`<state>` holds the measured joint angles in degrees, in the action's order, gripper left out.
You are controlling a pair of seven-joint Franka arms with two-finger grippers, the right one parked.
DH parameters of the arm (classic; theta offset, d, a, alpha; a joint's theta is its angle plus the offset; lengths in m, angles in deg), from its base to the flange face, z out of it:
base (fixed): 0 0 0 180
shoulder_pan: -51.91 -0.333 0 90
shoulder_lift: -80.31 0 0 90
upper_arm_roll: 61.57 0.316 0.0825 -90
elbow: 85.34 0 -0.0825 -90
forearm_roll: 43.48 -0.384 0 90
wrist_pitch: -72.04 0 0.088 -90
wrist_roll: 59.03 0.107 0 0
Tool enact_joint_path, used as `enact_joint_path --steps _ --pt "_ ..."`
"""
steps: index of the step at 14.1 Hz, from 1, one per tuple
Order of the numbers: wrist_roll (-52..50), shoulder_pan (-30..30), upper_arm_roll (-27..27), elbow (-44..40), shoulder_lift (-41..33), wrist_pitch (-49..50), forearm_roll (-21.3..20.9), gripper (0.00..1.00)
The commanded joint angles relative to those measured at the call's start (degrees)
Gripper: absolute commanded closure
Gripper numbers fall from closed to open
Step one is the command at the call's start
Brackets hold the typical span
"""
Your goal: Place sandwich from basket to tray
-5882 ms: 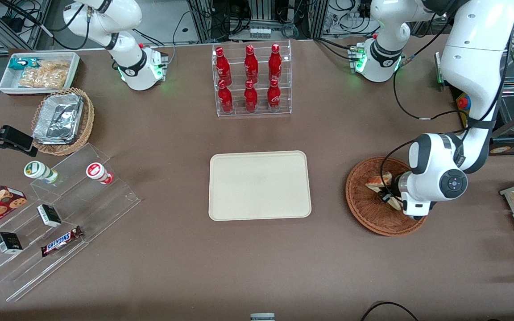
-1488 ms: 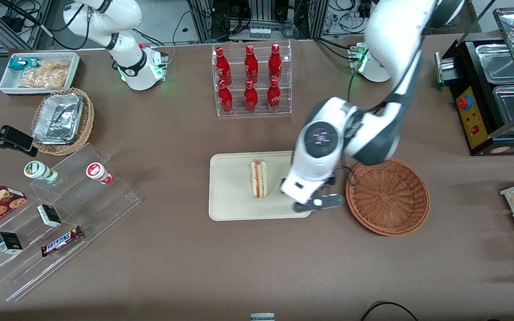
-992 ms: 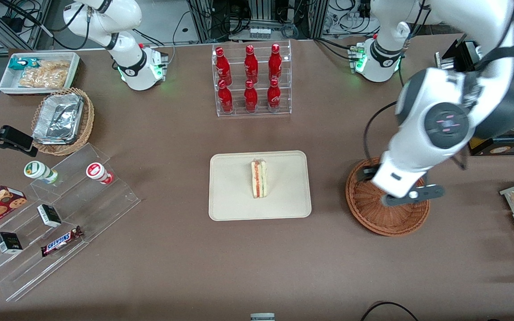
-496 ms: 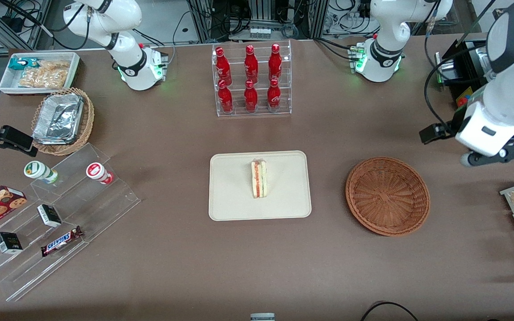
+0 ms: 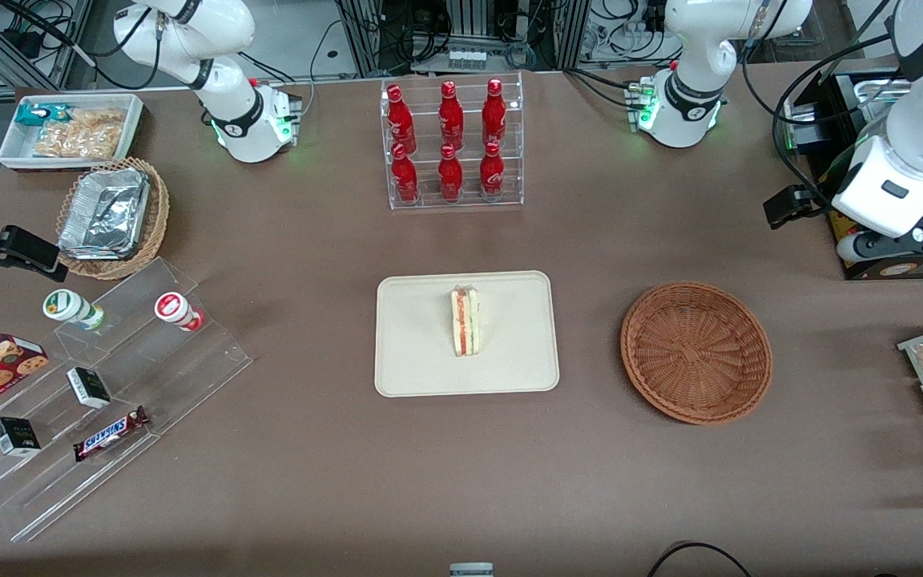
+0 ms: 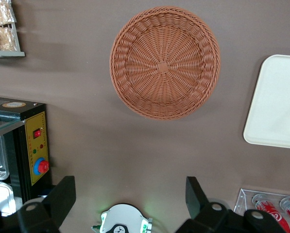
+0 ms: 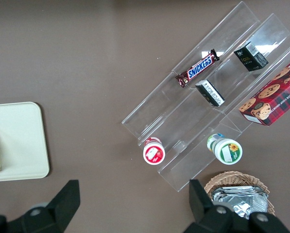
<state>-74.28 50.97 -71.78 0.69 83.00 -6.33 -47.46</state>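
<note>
From the front, the sandwich [image 5: 466, 322] stands on its crust edge near the middle of the tray [image 5: 413, 365], the basket [image 5: 696, 351] lies bare, and the gripper [image 5: 850, 232] hangs high at the working arm's end of the table, apparently clear of a finished placement. The left wrist view adds what the front hides: the gripper's [image 6: 127, 194] fingers [image 6: 61, 196] are spread wide with nothing between them, above the basket [image 6: 164, 62], with two corners of the tray [image 6: 276, 104].
</note>
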Motion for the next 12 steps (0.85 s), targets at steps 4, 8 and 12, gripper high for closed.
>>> enact_joint_path --steps 4,8,12 --pt "2.59 -6.36 -5.88 -0.84 -0.06 1.38 2.31 0.00" --pt "2.85 -6.27 -5.88 -1.56 0.74 1.46 1.97 0.00" --pt "2.94 -6.36 -5.88 -1.56 1.17 1.11 1.88 0.00"
